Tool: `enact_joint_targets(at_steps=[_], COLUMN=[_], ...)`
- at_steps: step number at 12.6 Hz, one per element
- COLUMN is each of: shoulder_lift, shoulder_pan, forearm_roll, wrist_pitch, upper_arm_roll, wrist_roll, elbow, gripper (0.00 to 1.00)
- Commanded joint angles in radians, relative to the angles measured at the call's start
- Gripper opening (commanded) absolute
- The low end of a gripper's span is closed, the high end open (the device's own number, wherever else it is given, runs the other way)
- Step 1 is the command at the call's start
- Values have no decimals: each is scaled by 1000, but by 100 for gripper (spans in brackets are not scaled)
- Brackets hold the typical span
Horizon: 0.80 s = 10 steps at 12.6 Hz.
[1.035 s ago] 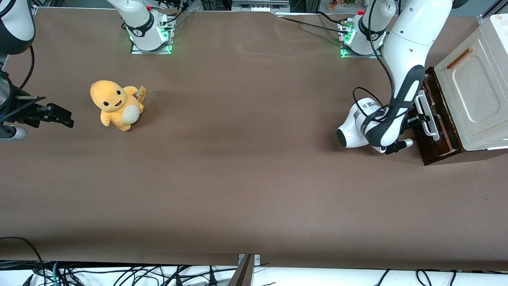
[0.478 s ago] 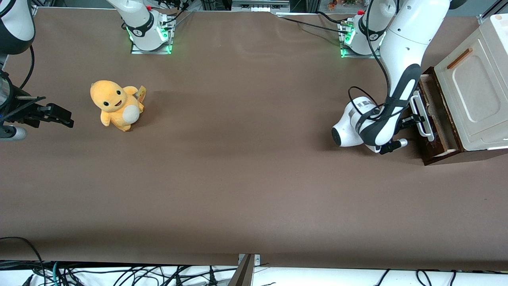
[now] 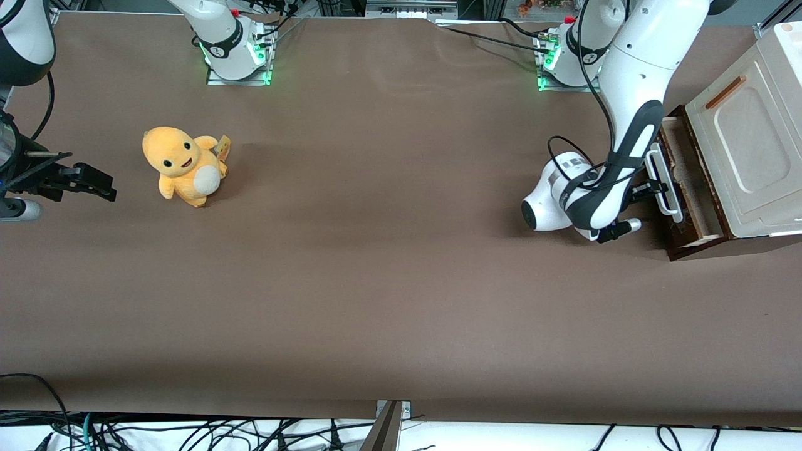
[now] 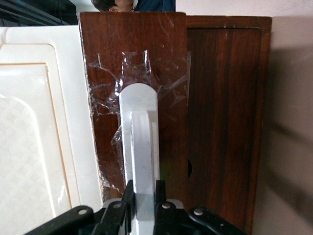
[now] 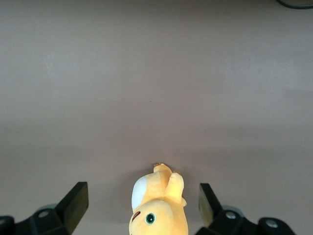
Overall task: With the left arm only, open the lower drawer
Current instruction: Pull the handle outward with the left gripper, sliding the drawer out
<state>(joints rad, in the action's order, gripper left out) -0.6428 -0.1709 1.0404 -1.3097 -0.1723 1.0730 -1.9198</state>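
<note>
As the tool [image 4: 143, 198] clamps its white handle [image 4: 139, 147], the lower drawer [image 3: 680, 181] has slid further out (beige inside showing).

The gripper [image 4: 145, 208] sat in front of the lower drawer [image 3: 688, 188], its fingers [image 4: 128, 200] clamped on the drawer's handle [image 4: 139, 152]. The drawer stood partly out beneath the cream panel [image 3: 745, 134], at the working arm's end of the table [image 3: 388, 282]. The plush toy [image 3: 182, 166] lay toward the parked arm's end, well apart.

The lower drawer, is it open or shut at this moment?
Partly open: the lower drawer sticks out, showing its pale inside. The left arm's tool is shut on its white handle.
</note>
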Motion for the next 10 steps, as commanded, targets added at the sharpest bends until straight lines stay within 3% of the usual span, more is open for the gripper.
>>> enact_joint_targets(at_steps=[1,10], shoulder_lift=[8,8], shoulder_pan=[-7,-7], forearm_roll=[-40,-56], wrist_pitch=[33,33], upper_arm_roll=[-10,-13], wrist_roll=[-12,-10], elbow=[27,28], gripper=[14,13])
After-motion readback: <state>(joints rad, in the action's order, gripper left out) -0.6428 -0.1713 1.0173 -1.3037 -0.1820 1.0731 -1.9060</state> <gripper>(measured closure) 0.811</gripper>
